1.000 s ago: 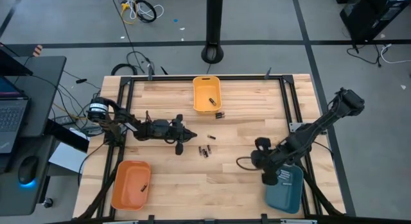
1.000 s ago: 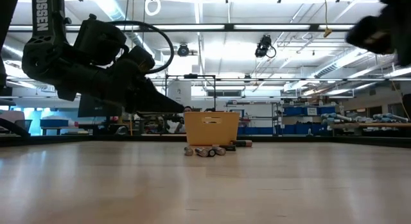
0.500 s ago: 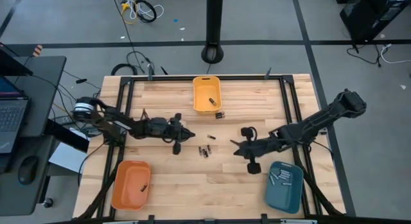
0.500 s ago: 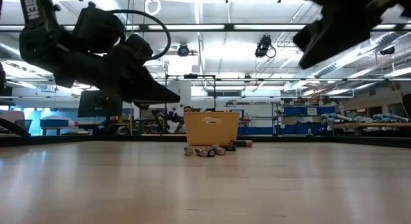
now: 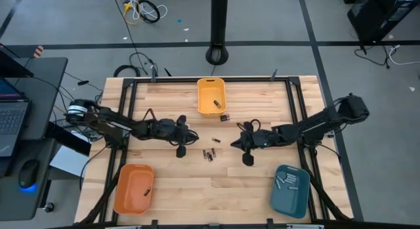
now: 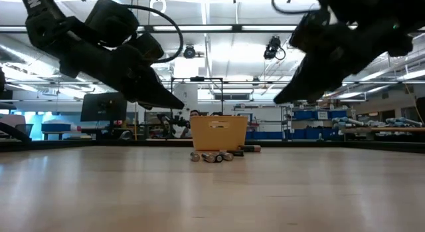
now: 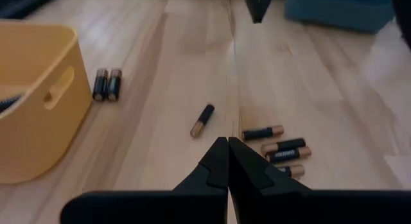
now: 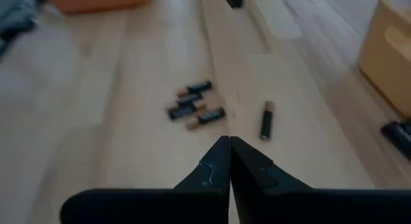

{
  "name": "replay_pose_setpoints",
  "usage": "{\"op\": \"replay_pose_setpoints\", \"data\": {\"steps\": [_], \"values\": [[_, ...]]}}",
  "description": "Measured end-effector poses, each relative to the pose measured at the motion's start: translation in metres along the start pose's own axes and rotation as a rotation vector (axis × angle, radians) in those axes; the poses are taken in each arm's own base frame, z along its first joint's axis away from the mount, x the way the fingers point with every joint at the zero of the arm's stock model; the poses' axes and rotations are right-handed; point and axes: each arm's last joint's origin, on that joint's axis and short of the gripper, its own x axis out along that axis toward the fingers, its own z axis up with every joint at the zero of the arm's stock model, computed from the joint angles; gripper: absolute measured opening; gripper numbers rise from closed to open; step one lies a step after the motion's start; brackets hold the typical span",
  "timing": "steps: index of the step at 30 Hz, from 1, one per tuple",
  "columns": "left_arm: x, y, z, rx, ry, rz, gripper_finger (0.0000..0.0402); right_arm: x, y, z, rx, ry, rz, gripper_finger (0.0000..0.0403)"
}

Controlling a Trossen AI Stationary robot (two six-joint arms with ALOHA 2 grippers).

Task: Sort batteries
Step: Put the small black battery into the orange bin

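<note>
Several dark batteries with copper ends lie loose mid-table: a single one (image 5: pixel 214 140) (image 7: pixel 202 120) (image 8: pixel 266 120), a small cluster (image 5: pixel 209 154) (image 7: pixel 279 147) (image 8: pixel 196 105), and a pair (image 5: pixel 224 117) (image 7: pixel 106 84) beside the yellow bin (image 5: pixel 211 96). My left gripper (image 5: pixel 195 137) (image 7: pixel 228 158) hovers shut just left of them, above the wood. From the right, my right gripper (image 5: pixel 231 144) (image 8: pixel 229 155) points at them, also shut and holding nothing. In the low view both grippers (image 6: pixel 180 106) (image 6: pixel 277 99) hang clear above the batteries (image 6: pixel 216 155).
An orange bin (image 5: pixel 134 188) with one dark battery stands at the near left. A blue bin (image 5: pixel 291 189) with several pale batteries stands at the near right. The yellow bin at the far middle holds one battery. Bare wood lies between the bins.
My right gripper has swung from over the blue bin toward the table's middle, sinking and tipping toward level, and now points at the loose batteries. My left gripper has risen a little. The batteries have not moved.
</note>
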Motion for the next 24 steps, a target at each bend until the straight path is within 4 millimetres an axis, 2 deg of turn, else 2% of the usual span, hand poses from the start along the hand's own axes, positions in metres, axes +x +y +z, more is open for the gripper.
{"op": "replay_pose_setpoints", "data": {"steps": [9, 15, 24], "values": [[0.005, -0.005, 0.007, 0.019, 0.081, 0.042, 0.0008, 0.043, -0.011, -0.008, 0.039, 0.011, -0.064, 0.0076], [0.005, -0.012, 0.006, 0.073, 0.087, 0.082, 0.0008, 0.063, -0.013, -0.006, 0.064, -0.009, -0.158, 0.0118], [0.004, -0.028, 0.004, 0.082, 0.087, 0.047, 0.0008, 0.086, -0.008, -0.002, 0.065, 0.002, -0.163, 0.0166]]}}
